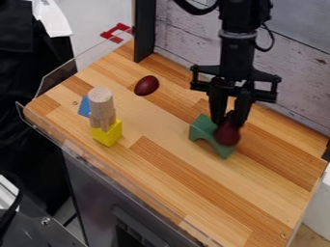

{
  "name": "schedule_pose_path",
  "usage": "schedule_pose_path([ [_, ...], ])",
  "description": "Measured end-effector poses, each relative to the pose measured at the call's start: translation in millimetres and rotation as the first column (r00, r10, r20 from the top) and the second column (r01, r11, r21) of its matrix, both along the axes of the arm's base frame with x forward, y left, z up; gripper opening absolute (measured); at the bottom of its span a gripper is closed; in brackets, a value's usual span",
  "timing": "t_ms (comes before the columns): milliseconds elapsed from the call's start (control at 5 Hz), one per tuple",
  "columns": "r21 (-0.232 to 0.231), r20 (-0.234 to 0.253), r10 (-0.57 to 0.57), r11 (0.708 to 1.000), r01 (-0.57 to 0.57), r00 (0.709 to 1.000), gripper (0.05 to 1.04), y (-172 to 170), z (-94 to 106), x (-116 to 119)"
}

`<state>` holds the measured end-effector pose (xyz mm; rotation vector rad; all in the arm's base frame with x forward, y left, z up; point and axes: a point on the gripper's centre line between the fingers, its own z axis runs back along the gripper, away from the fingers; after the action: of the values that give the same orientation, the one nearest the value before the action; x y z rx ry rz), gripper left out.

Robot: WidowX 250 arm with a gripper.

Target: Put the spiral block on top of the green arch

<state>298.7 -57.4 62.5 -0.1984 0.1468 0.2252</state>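
Claw (230, 119) points down over the back half of the table (193, 178), nearer the wall (277, 67) edge than the front one, its fingers drawn in close around the top of a dark red piece (228, 135). It appears to have the piece pinched rather than let go. No spiral can be made out on that piece, but its place makes it the likely task block.

Right beneath is the green arch (205, 126), standing on its feet, with the red piece overlapping its right side. Whether the two touch, or a slight gap is left between them, cannot be told from here.

Farther out, toward the corner by the black post (145, 34), lies a dark red egg (147, 85). Near the front edge, toward the left end, a round wooden block (101, 99) tops a second wooden piece (102, 119) on a yellow block (108, 134), with a blue block (84, 107) just behind.

As a judgement, the task is nearly done: pick-up and carry look complete, if the red piece is the right one. What is left is to settle it squarely on the arch, open the claw and lift clear without tipping either.
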Motion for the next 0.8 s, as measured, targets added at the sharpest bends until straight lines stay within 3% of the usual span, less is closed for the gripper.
schedule_pose_path([
  [400, 0.026, 0.008, 0.017, 1.0, -0.018, 1.0, 0.302, 10.9, 0.4, 2.9],
  [800, 0.011, 0.012, 0.026, 1.0, -0.026, 1.0, 0.349, 11.9, 2.8, 5.2],
])
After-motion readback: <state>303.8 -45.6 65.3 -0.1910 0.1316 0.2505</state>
